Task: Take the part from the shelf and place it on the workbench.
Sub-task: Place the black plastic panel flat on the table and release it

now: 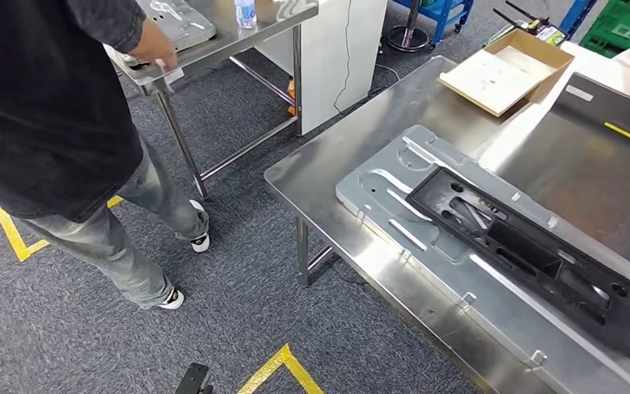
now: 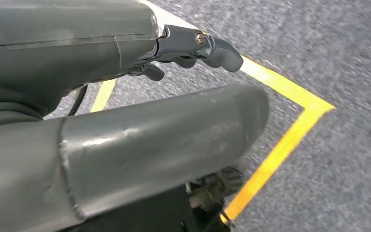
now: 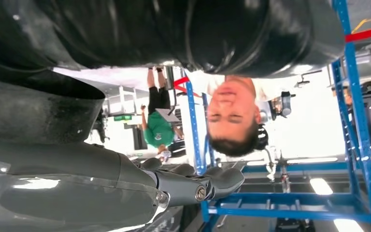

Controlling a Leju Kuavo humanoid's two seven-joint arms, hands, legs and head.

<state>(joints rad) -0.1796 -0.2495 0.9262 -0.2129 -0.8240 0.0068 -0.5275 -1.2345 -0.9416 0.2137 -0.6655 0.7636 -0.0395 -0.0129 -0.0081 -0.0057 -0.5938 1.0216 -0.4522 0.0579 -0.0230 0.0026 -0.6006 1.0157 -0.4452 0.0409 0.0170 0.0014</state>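
Observation:
A long black part (image 1: 533, 254) with cut-outs lies flat on a silver metal plate (image 1: 385, 209) on the steel workbench (image 1: 336, 156), reaching toward its right edge. My left hand (image 2: 193, 48) hangs over the grey carpet, its fingers loosely bent and holding nothing. In the right wrist view my right hand (image 3: 198, 186) has its fingers stretched out with nothing between them, and a blue shelf frame (image 3: 362, 121) stands beyond it. Neither hand touches the part.
A person (image 1: 49, 107) in dark clothes stands at the left, one hand on a second steel table (image 1: 230, 41) that bears a bottle (image 1: 245, 12). An open cardboard box (image 1: 504, 70) sits at the workbench's far end. Yellow tape (image 1: 283, 361) marks the carpet. More people (image 3: 232, 116) stand near the shelf.

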